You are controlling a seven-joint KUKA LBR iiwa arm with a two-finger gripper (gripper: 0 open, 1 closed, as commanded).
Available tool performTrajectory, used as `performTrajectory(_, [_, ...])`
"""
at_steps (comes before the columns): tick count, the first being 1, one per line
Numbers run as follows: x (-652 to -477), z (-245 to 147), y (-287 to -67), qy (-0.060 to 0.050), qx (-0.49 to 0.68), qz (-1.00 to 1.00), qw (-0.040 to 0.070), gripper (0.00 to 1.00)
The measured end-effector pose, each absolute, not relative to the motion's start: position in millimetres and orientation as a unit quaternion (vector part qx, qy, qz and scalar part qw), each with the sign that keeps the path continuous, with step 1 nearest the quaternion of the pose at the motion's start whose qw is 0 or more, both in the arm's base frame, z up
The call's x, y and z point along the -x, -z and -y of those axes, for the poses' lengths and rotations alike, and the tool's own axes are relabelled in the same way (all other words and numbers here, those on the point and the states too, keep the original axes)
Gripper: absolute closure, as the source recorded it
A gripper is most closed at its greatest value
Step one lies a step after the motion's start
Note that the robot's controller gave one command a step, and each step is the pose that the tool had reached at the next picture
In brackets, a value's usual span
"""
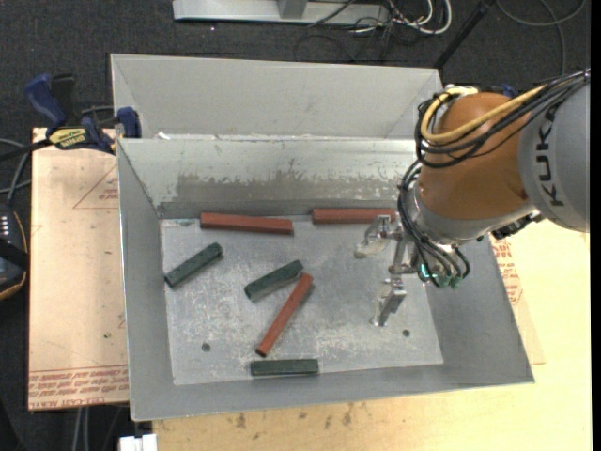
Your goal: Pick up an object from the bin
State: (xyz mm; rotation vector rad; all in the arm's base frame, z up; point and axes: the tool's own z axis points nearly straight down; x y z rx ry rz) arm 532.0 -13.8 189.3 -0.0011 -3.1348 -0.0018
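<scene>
Bars, six of them, lie loose on the floor of the grey metal bin (282,163), all flat and apart from one another except where noted.

Nearest the left wall lies a dark green bar (192,264), its long axis tilted, with the right end raised toward the back wall. Beside the back wall lies a long red bar (246,223), its long axis running nearly parallel to that wall. Near the middle of the floor lies a second green bar (273,280), tilted the same way as the first. Just beside it lies a slanted red bar (285,315), its upper end close to that green bar's right end and its lower end pointing toward the front left corner; I cannot tell whether the two touch. Close to the front edge lies a third green bar (284,367), its long axis parallel to that edge.

Farther right, against the back wall, lies a short red bar (349,216), its long axis along the wall and its right end passing under the arm.

The gripper (383,272) hangs over bare floor in the right part of the bin, its fingers (388,303) spread apart with nothing between them. The short red bar is the thing nearest to it, toward the back wall.
</scene>
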Motion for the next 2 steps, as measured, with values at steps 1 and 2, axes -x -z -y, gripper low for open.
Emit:
performTrajectory(1, [-533.7, 14, -193, 0.0, 0.0, 1.0, 0.0, 0.0])
performTrajectory(2, [-552.2, -19, -170, 0.0, 0.032, 0.999, -0.003, 0.0])
